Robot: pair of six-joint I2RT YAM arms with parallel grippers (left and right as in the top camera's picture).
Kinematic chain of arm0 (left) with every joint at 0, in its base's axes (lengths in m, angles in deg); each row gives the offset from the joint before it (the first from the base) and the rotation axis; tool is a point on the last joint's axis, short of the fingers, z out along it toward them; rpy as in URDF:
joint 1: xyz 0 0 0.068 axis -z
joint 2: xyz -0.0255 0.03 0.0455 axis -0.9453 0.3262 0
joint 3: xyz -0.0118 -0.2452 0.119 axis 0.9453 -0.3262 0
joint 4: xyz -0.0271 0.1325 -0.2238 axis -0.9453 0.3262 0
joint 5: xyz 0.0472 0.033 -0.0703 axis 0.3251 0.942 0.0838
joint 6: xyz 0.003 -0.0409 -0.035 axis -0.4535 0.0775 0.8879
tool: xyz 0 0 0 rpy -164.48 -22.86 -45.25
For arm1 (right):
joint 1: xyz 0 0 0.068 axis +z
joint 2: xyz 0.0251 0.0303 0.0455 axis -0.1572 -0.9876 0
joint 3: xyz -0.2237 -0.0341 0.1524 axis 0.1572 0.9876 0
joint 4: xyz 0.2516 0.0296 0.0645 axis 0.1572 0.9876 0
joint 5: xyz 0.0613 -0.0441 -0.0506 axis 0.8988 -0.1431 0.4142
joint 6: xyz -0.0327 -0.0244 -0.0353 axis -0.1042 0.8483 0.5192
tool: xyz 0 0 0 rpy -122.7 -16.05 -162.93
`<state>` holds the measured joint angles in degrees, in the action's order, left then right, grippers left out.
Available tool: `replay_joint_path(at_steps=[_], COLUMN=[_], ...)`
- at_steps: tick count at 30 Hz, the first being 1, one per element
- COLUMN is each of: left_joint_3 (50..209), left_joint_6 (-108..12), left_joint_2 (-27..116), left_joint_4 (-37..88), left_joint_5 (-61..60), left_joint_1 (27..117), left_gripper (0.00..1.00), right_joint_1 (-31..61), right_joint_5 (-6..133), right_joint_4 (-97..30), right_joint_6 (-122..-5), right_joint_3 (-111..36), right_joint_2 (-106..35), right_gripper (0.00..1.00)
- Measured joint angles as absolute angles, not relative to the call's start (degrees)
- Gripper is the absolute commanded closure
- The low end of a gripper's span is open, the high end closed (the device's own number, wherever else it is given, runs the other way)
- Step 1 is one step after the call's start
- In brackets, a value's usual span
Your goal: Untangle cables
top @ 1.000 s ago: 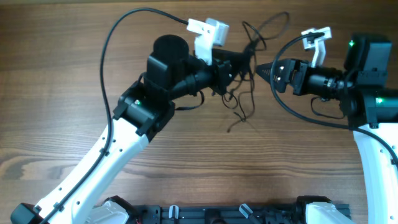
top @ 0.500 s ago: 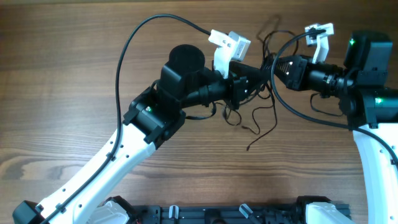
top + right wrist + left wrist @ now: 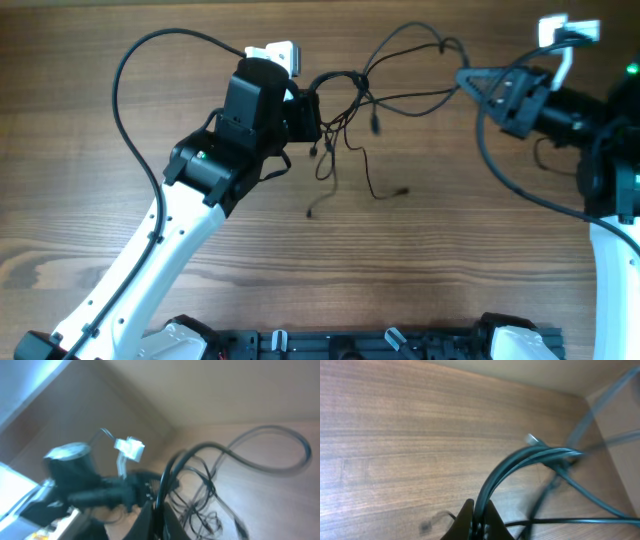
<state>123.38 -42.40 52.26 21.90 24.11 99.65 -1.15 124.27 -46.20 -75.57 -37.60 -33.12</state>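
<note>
Cables (image 3: 366, 100), overhead view: the thin black bundle is strung above the table (image 3: 100, 150) between the two claws. The knotted part sits just right of the left claw (image 3: 312, 112). Several strands run from it to the right claw (image 3: 468, 82), which is well apart from the left one. One loop arches toward the far edge of the table. Two loose ends with small plugs trail down onto the wood on the near side of the knot.

Left wrist view: left claw (image 3: 479, 521) is closed, fingertips pinched together on a group of strands. The cables (image 3: 520, 458) rise out of the pinch, arc up and right, then split into blurred lines above the table (image 3: 395, 435). A small plug end shows near the top of the arc.

Right wrist view: right claw (image 3: 157, 521) is clamped on several cords, tips together. The cables (image 3: 161, 491) climb from the tips and open into a wide loop to the right. A tangle of finer strands lies just right of the claw. The left arm (image 3: 85, 487) is across the frame, blurred.
</note>
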Motion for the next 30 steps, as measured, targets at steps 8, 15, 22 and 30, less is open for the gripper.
replay_joint_path(at_steps=[8, 15, 22, 30], left_joint_3=[123.4, 123.4, 123.4, 123.3], left_joint_6=[-42.4, -42.3, -47.5, -54.6], left_joint_2=[52.3, 52.3, 52.3, 51.6], left_joint_4=[22.0, 21.7, 18.4, 5.7], left_joint_5=[31.8, 49.9, 42.0, 7.0], left_joint_1=[99.7, 99.8, 99.3, 99.3], left_gripper=[0.96, 0.96, 0.96, 0.96], right_joint_1=[-14.4, -16.0, -16.9, -16.9], right_joint_5=[139.5, 144.6, 144.6, 142.1], right_joint_4=[-72.6, -77.4, -77.7, -77.0], right_joint_6=[-106.4, -116.1, -114.0, -115.3], right_joint_3=[-37.3, -37.3, -37.3, -37.3], right_joint_2=[-33.0, -33.3, -38.8, -44.7], right_gripper=[0.96, 0.96, 0.61, 0.0])
